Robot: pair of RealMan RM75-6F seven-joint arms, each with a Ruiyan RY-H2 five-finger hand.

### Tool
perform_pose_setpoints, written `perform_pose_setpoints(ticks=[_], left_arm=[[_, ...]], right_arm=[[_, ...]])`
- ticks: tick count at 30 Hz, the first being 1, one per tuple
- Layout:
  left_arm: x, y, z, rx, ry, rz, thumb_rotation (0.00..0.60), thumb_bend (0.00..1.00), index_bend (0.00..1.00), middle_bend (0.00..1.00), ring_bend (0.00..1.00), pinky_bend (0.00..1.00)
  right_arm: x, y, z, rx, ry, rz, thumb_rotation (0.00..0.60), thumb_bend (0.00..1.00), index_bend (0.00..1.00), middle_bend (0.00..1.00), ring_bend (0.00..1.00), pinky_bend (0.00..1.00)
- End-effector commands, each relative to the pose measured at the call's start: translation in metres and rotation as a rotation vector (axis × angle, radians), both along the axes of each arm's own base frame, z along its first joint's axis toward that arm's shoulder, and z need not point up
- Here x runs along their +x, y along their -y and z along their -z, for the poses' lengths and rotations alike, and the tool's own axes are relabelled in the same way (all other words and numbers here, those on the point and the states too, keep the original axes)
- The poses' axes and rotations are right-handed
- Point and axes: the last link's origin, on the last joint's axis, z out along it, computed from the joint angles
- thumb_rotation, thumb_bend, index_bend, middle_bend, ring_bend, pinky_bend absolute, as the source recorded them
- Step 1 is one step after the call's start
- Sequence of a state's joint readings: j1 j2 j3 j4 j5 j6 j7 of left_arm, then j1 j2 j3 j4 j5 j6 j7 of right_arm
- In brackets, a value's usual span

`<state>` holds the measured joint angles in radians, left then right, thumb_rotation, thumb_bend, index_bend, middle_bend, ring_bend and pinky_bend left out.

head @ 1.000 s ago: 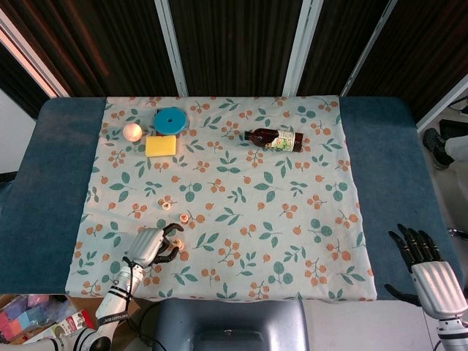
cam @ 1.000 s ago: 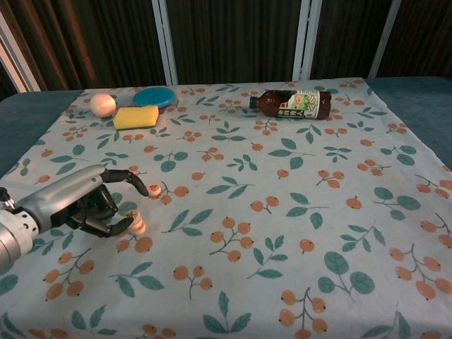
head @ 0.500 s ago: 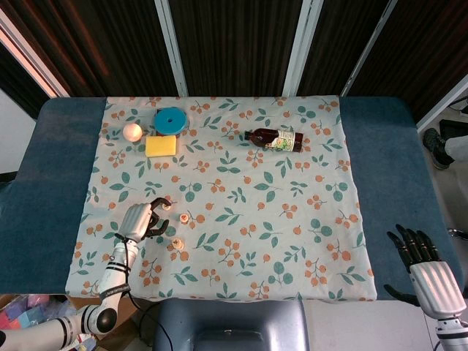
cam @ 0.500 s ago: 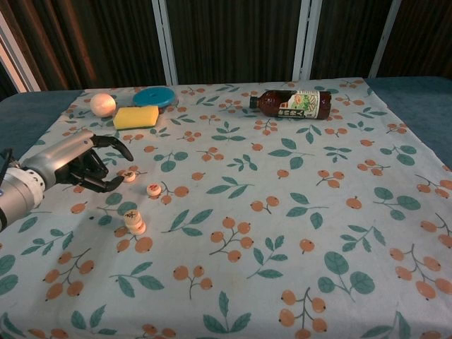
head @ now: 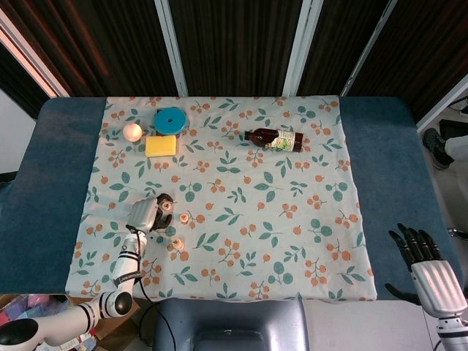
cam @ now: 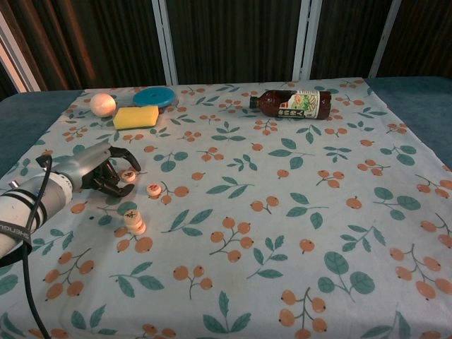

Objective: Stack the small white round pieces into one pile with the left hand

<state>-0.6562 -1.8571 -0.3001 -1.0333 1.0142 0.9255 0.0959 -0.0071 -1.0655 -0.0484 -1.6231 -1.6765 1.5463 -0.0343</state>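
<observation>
1. Right now my left hand (cam: 99, 171) sits low over the floral cloth (cam: 282, 233), fingers curled around a loose white piece (cam: 128, 176); I cannot tell whether the fingertips actually pinch it or only cage it.
2. I judge the hand is there because that piece is the next one due for the pile (cam: 134, 221), which stands near the hand toward the table's front edge, 3 pieces high as far as I can see.
3. A second loose piece (cam: 153, 189) lies just beside the first, apart from the fingers, so I would close carefully to avoid nudging it.
4. My right hand (head: 424, 257) hangs off the table's corner, fingers spread and holding nothing, well away from the work.
5. Along the far side lie a brown bottle (cam: 292, 103) on its side, a blue disc (cam: 155, 96), a yellow sponge (cam: 136, 116) and a pale ball (cam: 103, 104).
6. Blue padding (head: 58, 183) shows beyond the cloth; dark slatted panels (head: 234, 44) close off the room behind.
</observation>
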Motion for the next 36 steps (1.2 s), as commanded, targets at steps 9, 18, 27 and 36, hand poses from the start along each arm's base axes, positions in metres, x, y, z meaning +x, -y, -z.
perform_pose_setpoints(ticks=[9, 18, 27, 36], left_arm=[[-0.0034, -0.0038, -0.0024, 0.016, -0.005, -0.007, 0.6, 0.4, 0.38, 1.0, 1.0, 1.0], [-0.0071, -0.0056, 0.0022, 0.011, -0.018, -0.015, 0.6, 0.4, 0.43, 1.0, 1.0, 1.0], [-0.0061, -0.0049, 0.0026, 0.013, -0.016, -0.009, 0.6, 0.4, 0.49, 1.0, 1.0, 1.0], [-0.003, -0.0023, -0.0034, 0.023, 0.004, 0.009, 0.6, 0.4, 0.53, 1.0, 1.0, 1.0]], right_arm=[[-0.0001, 0.0001, 0.0, -0.001, 0.001, 0.001, 0.6, 0.07, 0.0, 0.0, 0.0, 0.0], [-0.0004, 0.0001, -0.001, -0.007, 0.001, 0.003, 0.6, 0.07, 0.0, 0.0, 0.0, 0.0], [-0.0004, 0.0, -0.0009, -0.005, 0.0, 0.002, 0.6, 0.07, 0.0, 0.0, 0.0, 0.0], [-0.0003, 0.0004, 0.0, -0.004, -0.002, 0.003, 0.6, 0.07, 0.0, 0.0, 0.0, 0.0]])
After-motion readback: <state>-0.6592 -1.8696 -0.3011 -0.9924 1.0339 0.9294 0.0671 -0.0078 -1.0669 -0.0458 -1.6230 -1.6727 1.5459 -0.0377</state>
